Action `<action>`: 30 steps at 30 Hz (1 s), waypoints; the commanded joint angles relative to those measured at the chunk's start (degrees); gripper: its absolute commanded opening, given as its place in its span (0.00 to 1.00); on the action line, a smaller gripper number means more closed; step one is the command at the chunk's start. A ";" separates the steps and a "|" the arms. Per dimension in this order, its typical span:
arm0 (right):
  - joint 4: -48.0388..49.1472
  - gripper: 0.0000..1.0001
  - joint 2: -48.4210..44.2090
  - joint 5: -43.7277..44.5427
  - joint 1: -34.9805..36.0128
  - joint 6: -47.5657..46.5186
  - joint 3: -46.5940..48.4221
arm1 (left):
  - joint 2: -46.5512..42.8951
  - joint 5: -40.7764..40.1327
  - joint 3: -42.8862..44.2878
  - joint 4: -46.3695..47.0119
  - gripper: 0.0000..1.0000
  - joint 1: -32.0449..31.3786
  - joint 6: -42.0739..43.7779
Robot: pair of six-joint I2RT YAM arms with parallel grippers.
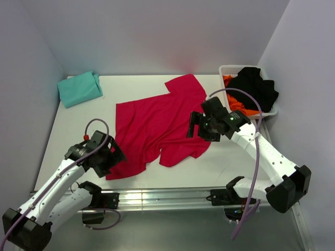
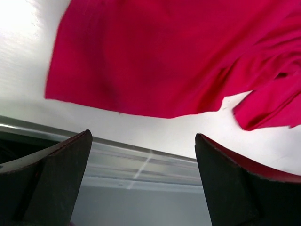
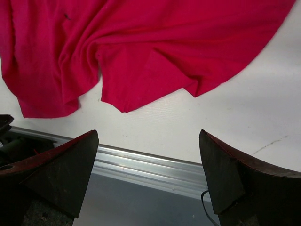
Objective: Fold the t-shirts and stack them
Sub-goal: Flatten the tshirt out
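So the crimson t-shirt (image 1: 157, 125) is spread rumpled mid-table, long axis near-left to far-right, its near-left hem corner just beside the left gripper (image 1: 109, 155), its right side overhung by the right gripper (image 1: 194, 125), both held wide open, nothing gripped.

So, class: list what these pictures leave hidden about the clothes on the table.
1. Crimson-red cloth t-shirt: top view, right arm covers its right edge; both wrist views crop it at the frame edges.
2. White plastic basket: black garment hides most of the orange cloth beneath.
3. Folded teal cloth t-shirt: inner layers hidden.
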 commanded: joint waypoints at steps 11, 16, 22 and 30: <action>3.91 0.95 6.45 -2.02 0.37 -7.52 1.95 | 5.69 -12.75 -1.60 -14.92 0.97 -2.54 -39.33; 4.97 0.94 7.77 -2.99 0.29 -9.20 2.03 | 10.18 -14.50 -1.52 -14.39 0.96 -8.51 -45.90; 5.23 0.95 6.46 -4.05 0.28 -9.90 1.59 | 15.99 -12.92 1.91 -10.61 0.93 -11.48 -46.78; 5.32 0.95 3.29 -4.40 0.28 -10.52 -2.01 | 3.88 -8.87 -18.12 3.70 0.82 -14.67 -59.44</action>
